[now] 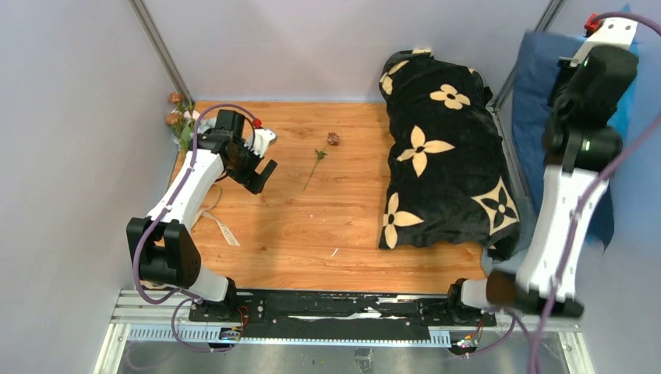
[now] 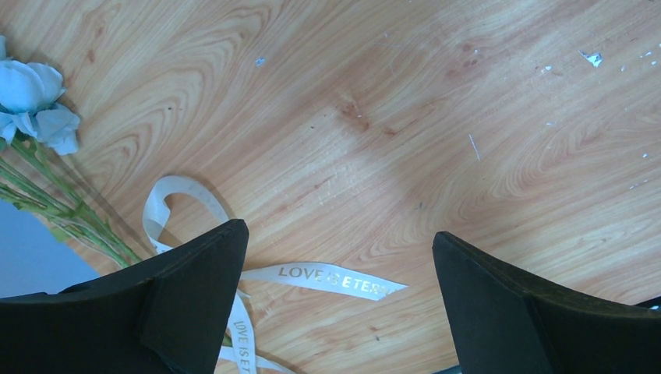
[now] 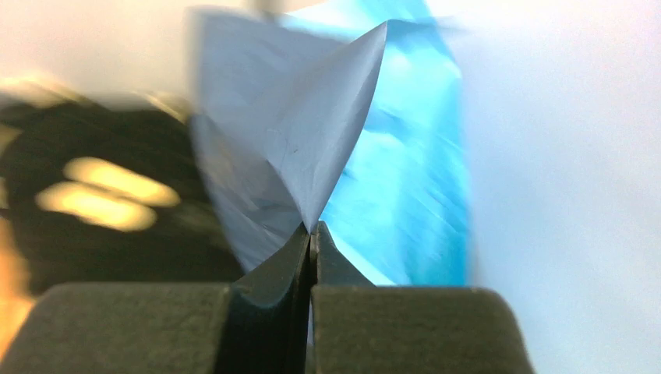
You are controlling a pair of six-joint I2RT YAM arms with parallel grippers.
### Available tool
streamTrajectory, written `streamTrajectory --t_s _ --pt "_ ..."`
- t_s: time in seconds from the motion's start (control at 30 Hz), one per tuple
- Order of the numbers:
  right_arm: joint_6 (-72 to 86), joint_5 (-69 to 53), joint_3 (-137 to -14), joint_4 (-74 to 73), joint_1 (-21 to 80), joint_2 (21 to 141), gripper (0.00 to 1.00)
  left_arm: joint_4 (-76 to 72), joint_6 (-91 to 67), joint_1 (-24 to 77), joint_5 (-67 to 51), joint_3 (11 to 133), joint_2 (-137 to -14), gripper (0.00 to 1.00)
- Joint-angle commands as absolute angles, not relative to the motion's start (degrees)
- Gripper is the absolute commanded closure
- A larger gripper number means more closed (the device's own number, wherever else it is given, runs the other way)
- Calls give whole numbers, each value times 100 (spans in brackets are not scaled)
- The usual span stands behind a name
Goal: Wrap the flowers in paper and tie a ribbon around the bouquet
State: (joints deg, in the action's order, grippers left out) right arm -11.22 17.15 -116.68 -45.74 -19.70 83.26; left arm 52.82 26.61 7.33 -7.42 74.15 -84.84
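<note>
The paper (image 3: 296, 140) stands pinched between the right jaws, fanning upward.

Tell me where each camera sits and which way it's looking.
Top external: above and behind the arm bases, looking down on the table; both arms show, the right one raised.
Left wrist: on the left arm, looking down at the table; open left claw, ribbon and flowers in view.
Right wrist: on the raised arm, looking along the shut right claw pinching the paper.
Shared: top and left wrist both show the ribbon; top and right wrist both show the blanket.
</note>
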Motion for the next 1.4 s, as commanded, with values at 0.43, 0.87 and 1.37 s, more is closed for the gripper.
streamTrajectory --t_s 0.43,0.87,1.37 --pt "1235 443 -8926 -644 2408 7522 100 3850 1861 2191 -785 8707 -10656 5" --pt "463 2221 -9001 -804 1891 7192 100 3572 1917 2617 308 10518 -13076 12" --pt "-53 1266 -9062 -967 1791 7059 100 4376 1898 2731 456 11440 -13692 100"
